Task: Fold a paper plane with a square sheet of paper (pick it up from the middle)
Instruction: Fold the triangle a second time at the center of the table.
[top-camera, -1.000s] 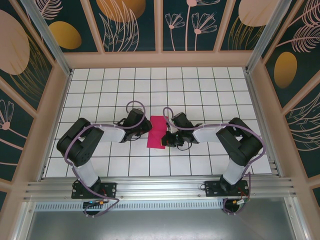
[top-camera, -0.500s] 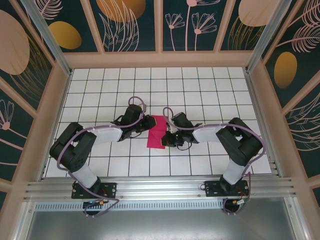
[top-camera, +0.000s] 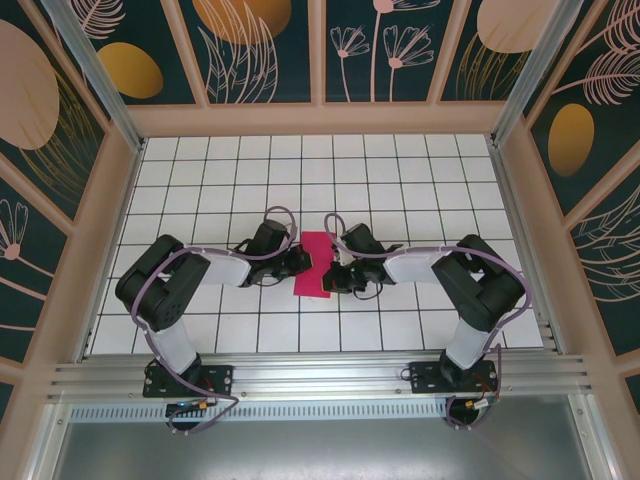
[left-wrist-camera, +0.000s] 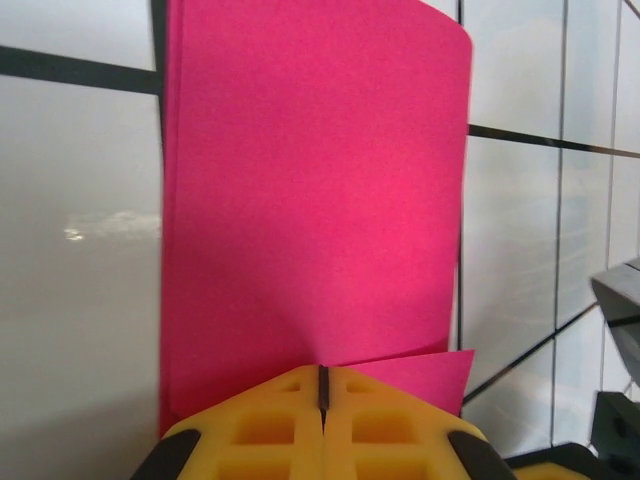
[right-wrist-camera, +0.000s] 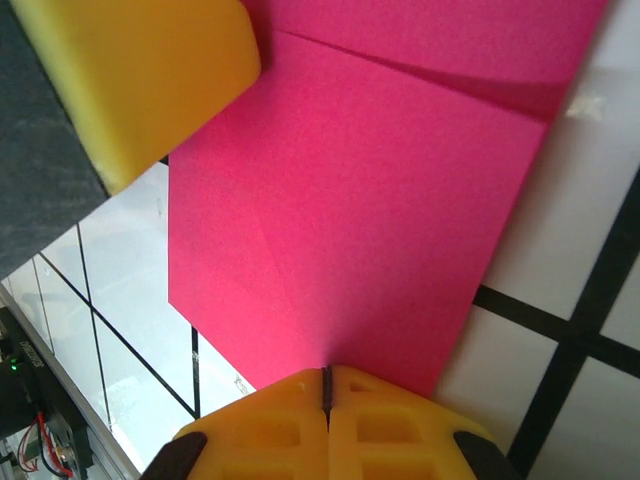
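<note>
Early stage: the square sheet of paper (top-camera: 317, 264) lies folded into a narrow rectangle on the counter (top-camera: 400, 190), left gripper (top-camera: 300, 262) and right gripper (top-camera: 337, 278) both nearly closed at opposite edges, grip unclear; nose and wing folds left.

The square sheet of paper (left-wrist-camera: 310, 200) is matt, finely grained magenta; the white tabletop (left-wrist-camera: 80, 250) looks glossy and smooth.
</note>
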